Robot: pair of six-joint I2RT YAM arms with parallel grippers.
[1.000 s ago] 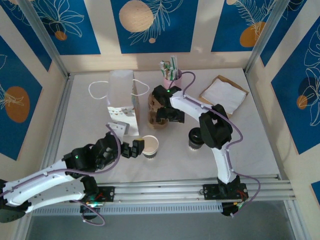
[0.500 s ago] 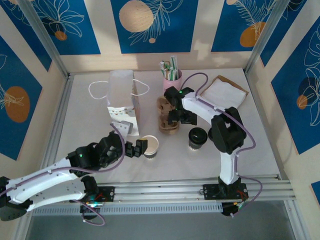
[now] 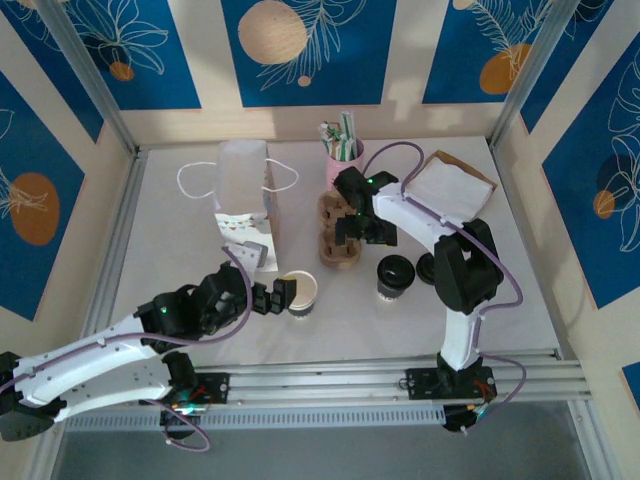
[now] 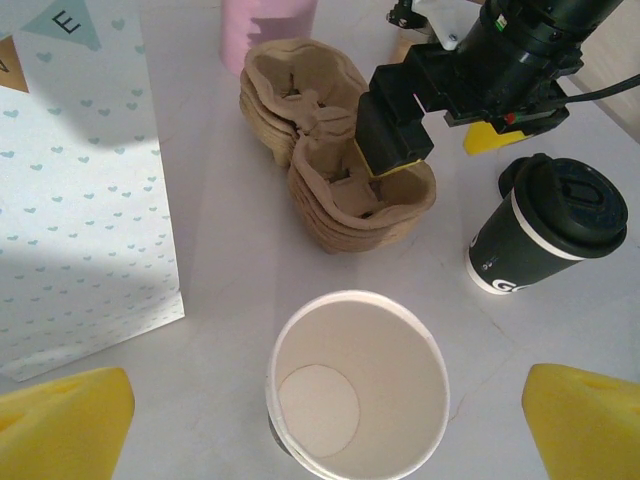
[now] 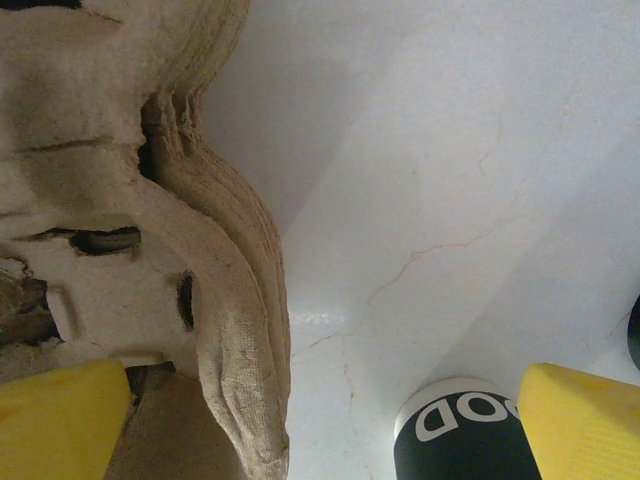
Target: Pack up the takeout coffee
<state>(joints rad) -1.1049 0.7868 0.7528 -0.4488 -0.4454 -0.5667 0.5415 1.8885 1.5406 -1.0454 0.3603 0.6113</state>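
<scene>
- The takeout coffee (image 3: 396, 276), a dark cup with a black lid, stands upright on the table (image 3: 520, 300), just right of centre in the top view.
- A narrow strip of bare table separates it from the lower right edge of the stack of brown pulp carriers (image 3: 338, 232).
- The right gripper (image 3: 362, 234) hangs low at the stack's right rim with its claw spread wide and nothing clamped. In the left wrist view, one yellow pad sits over the near carrier hole and the other is outside the rim, on the coffee's side.
- In the right wrist view the layered carrier edge runs down the left half. The coffee's base shows at the bottom, right of centre, and bare table lies between them.
- The left gripper (image 3: 283, 297) is spread wide high above the table. A lidless white cup (image 3: 301, 293) sits below its yellow tips, and they do not touch it.
- That open cup is below the carriers and well left of the coffee.
- A white paper bag (image 3: 245, 215) stands close to the carriers' left side.
- A pink cup of straws (image 3: 345, 155) is just above the stack.
- White napkins (image 3: 450, 188) lie at the upper right.
- The widest bare room lies right of the coffee, out to the frame rail (image 3: 520, 225), and along the near rail (image 3: 330, 365) at the bottom.
</scene>
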